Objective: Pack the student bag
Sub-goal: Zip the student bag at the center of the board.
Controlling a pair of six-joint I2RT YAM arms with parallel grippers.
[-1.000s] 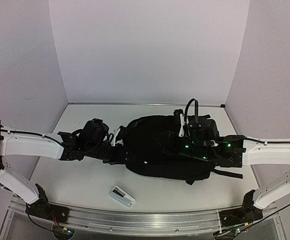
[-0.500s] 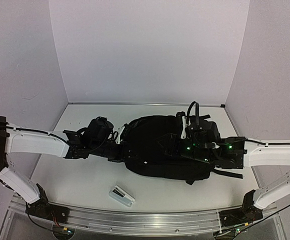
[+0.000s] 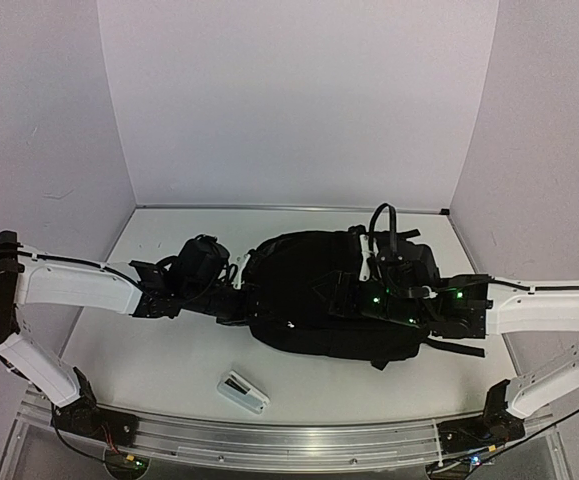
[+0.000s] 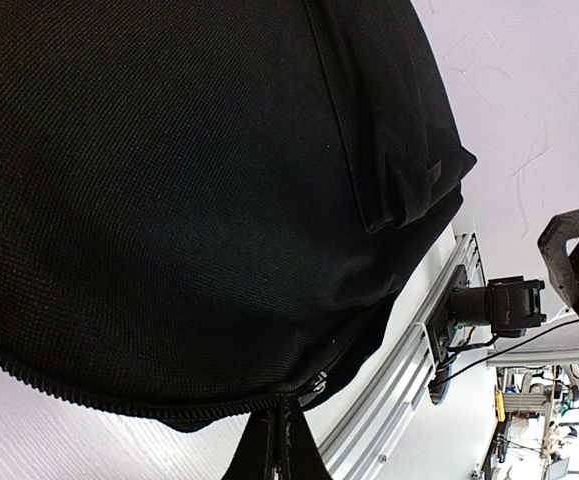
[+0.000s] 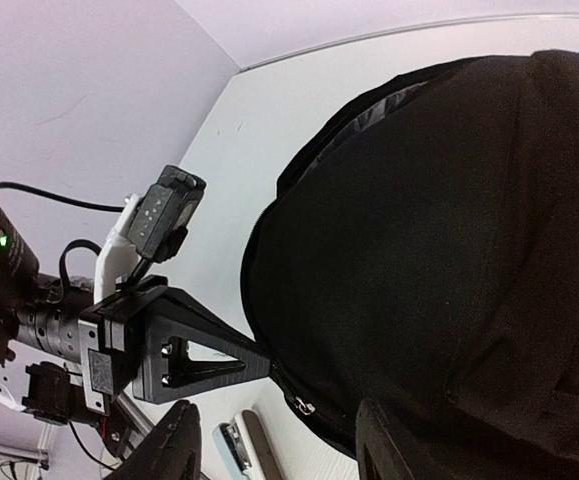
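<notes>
- Left jaws have gone from about half open to fully shut, and the left arm (image 3: pixel 79 288) has slid a little nearer the bag (image 3: pixel 319 290).
- Their tips now meet on the zipper seam (image 4: pixel 119 400) and seem to pinch the bag's edge. The zipper pull (image 4: pixel 317 378) hangs free just beside them.
- Right jaws have barely changed: roughly half open over the bag, with nothing visibly gripped.
- Bag lies flat on the table (image 3: pixel 169 350), reaching away from the left jaws and under the right jaws.
- This pinch probably anchors the seam so the zipper can be run. What is inside the bag is hidden.
</notes>
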